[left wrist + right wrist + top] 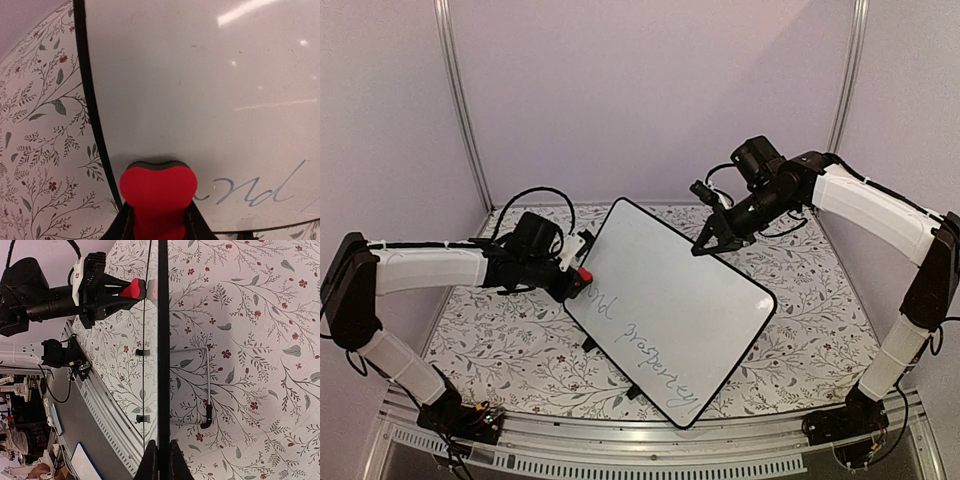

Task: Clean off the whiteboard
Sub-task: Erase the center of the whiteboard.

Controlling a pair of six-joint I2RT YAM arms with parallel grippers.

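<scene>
Red eraser (pixel 159 192) sat pinched in the left gripper (pixel 159 225), the right gripper (pixel 160 462) clamped the whiteboard (pixel 680 290) rim; flat, firm strokes over the handwriting (pixel 245 190) were needed.

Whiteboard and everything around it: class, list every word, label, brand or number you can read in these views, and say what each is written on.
"and prosperity": cursive handwriting on the whiteboard, seen in the top view.
"nd": the same writing in the left wrist view; the letter before it is smudged, next to the red eraser.
No other label, brand or number is legible in any view.
</scene>
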